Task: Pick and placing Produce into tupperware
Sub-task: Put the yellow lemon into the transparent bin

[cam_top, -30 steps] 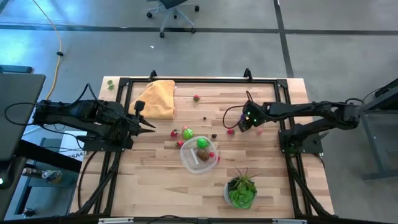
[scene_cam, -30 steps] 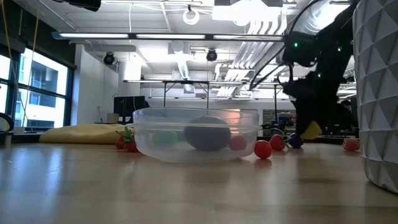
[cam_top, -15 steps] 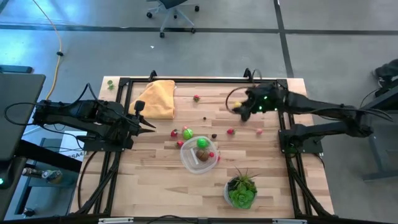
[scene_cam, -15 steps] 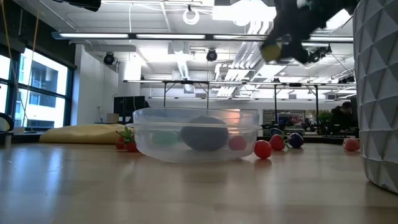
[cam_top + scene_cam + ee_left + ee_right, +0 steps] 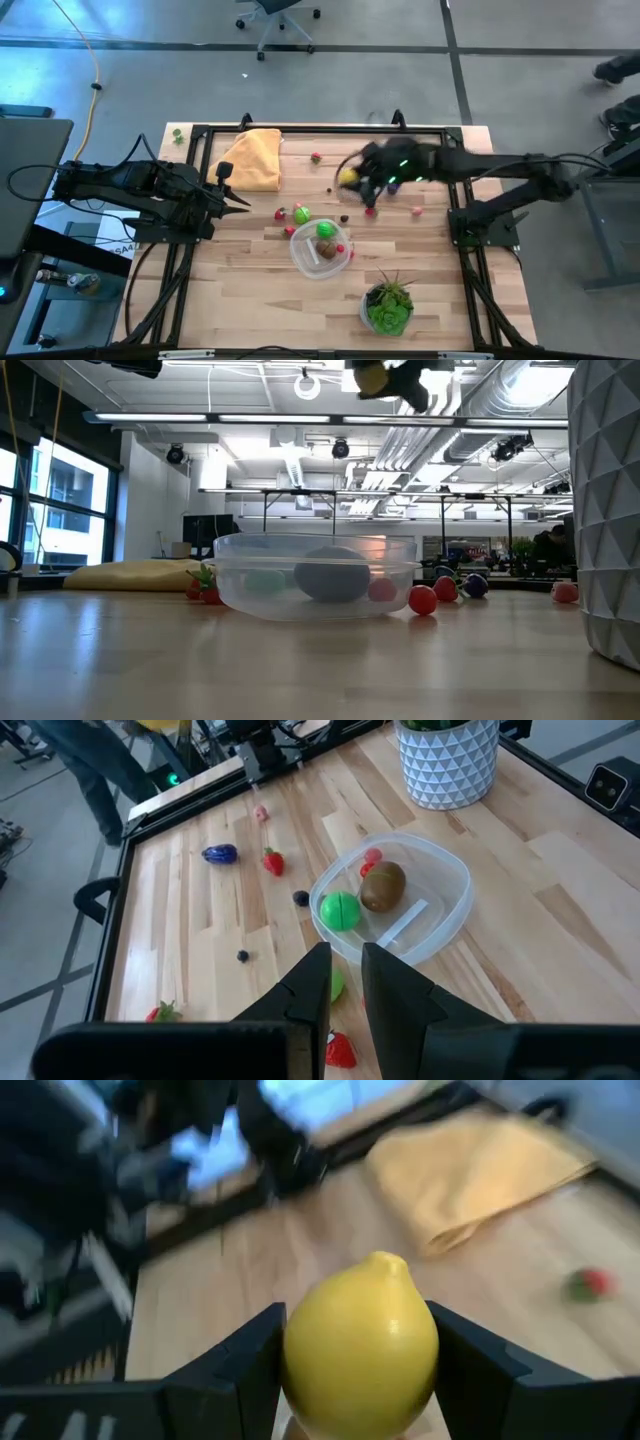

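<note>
The produce lies scattered on the wooden table: a strawberry (image 5: 316,157), a green piece (image 5: 301,214), and red and dark bits around them. The clear round tupperware (image 5: 300,262) holds a green ball (image 5: 339,910), a brown piece (image 5: 383,885) and a red one (image 5: 372,857). High over the table's middle, on the far side of the tupperware, my right gripper (image 5: 350,180) is shut on a yellow lemon (image 5: 360,1355). The lemon shows at the top of the low view (image 5: 372,378). My left gripper (image 5: 245,202) waits slightly open at the table's left side. My right gripper pinches the lemon's two opposite sides (image 5: 295,1370) between its two fingers (image 5: 245,1370). The fingers slant down from the table's right side. The lemon's pointed tip (image 5: 385,1262) stands out past the fingers. The lemon is lifted well clear of the table.
A yellow cloth (image 5: 252,158) lies at the far left corner. A potted plant (image 5: 388,308) in a white patterned pot (image 5: 605,510) stands at the near right. A black frame (image 5: 330,129) runs round the table. A person's legs (image 5: 615,70) show beyond the far right corner.
My right gripper has risen high off the table with the lemon and swung toward the table's left, turning as it went. The lemon, near the tabletop on the right a second ago, now hangs far above it. The left arm kept still.
</note>
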### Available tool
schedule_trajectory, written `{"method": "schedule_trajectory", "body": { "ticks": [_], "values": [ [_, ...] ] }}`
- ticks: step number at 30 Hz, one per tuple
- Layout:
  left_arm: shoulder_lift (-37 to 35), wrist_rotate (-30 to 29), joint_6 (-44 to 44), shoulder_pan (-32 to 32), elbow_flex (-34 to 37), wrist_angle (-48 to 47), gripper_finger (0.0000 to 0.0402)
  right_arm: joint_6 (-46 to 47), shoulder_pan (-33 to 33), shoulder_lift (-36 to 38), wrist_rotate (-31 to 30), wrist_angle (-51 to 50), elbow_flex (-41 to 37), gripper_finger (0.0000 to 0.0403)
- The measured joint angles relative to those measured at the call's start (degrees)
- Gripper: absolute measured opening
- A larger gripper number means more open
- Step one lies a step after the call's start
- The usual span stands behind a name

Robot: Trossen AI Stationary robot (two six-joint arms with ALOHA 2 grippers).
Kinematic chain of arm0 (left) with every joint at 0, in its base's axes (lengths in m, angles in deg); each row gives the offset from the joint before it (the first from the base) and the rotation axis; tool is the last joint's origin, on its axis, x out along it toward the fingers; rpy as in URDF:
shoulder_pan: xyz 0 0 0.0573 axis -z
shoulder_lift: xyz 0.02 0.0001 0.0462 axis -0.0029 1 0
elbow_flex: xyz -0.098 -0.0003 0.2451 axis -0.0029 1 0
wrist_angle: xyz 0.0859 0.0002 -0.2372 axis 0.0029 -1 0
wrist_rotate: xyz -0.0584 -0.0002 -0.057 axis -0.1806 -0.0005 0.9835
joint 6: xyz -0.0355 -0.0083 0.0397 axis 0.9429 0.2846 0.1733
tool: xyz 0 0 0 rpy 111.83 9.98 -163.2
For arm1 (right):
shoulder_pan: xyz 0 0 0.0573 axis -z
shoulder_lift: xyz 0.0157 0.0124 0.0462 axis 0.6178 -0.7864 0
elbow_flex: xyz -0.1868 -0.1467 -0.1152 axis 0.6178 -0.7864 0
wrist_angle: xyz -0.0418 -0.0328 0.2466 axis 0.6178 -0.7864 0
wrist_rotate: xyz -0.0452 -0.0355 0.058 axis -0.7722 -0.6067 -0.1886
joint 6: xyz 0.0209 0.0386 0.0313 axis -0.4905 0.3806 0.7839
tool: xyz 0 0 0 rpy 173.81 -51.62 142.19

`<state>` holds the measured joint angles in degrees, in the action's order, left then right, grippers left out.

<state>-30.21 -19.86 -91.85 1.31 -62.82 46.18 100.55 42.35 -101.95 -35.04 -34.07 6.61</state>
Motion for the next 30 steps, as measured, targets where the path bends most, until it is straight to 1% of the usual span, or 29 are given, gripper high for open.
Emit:
{"method": "schedule_trajectory", "body": {
  "ticks": [4, 8, 13, 17, 22, 25, 30],
  "values": [
    [0.0, 0.0, -0.01, -0.01, 0.0, 0.0, 0.0051, -2.57, -4.57, -9.55, 0.71, -0.04, 2.22, 0.0193],
    [0.0, 0.0, 0.01, 0.0, 0.0, -0.01, 0.0051, -5.76, -7.75, -19.3, 1.7, -0.02, 5.62, 0.0193],
    [0.0, 0.0, 0.01, 0.0, 0.0, 0.01, 0.0051, -7.49, -9.47, -30.82, 5.46, -0.2, 11.94, 0.0193],
    [0.0, 0.0, 0.01, -0.02, 0.0, 0.01, 0.0051, -10.68, -10.36, -38.48, 5.35, -3.81, 18.87, 0.0193],
    [0.02, 0.0, -0.01, 0.0, 0.0, -0.01, 0.0051, -14.9, -10.66, -45.53, 5.31, -11.39, 26.05, 0.0193],
    [0.02, 0.0, 0.01, -0.02, 0.0, -0.01, 0.0051, -16.67, -10.65, -48.2, 5.29, -12.9, 27.51, 0.0193],
    [0.01, 0.0, 0.01, 0.0, 0.0, 0.0, 0.0051, -17.95, -10.61, -50.36, 5.28, -12.53, 27.57, 0.0193]
  ]
}}
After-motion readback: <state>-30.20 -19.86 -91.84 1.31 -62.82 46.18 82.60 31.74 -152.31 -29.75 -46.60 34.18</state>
